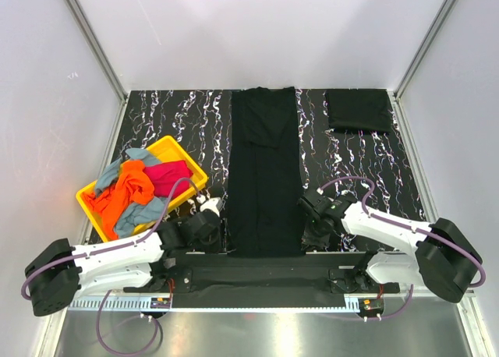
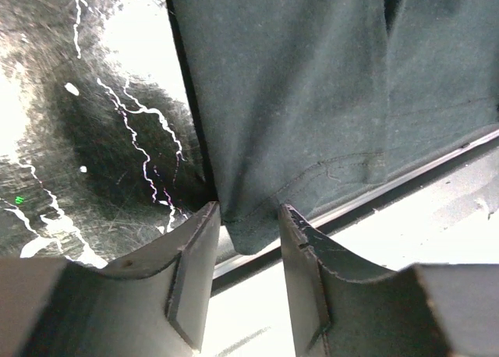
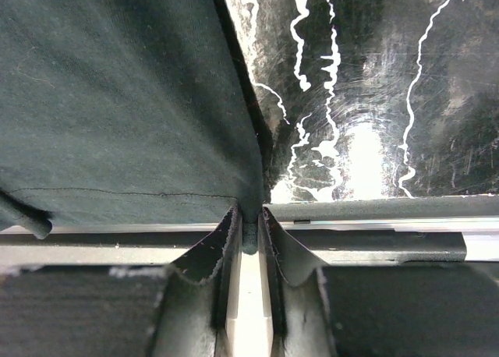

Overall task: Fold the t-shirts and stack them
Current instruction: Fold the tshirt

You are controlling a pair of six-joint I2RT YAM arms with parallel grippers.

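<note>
Black t-shirt (image 1: 265, 178) lies as a long strip down the middle of the table (image 1: 187, 123), its near hem at the arms. Both corners want a deep pinch and an even, joint lift. The top view hides the jaws. The wrist views show the right gripper (image 3: 249, 217) nipped on its hem corner and the left gripper (image 2: 249, 217) part-open, straddling its corner.

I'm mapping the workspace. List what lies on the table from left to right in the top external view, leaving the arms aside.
Yellow tray holding a heap of coloured t-shirts → long black t-shirt laid out down the middle → folded black t-shirt in the far right corner.
</note>
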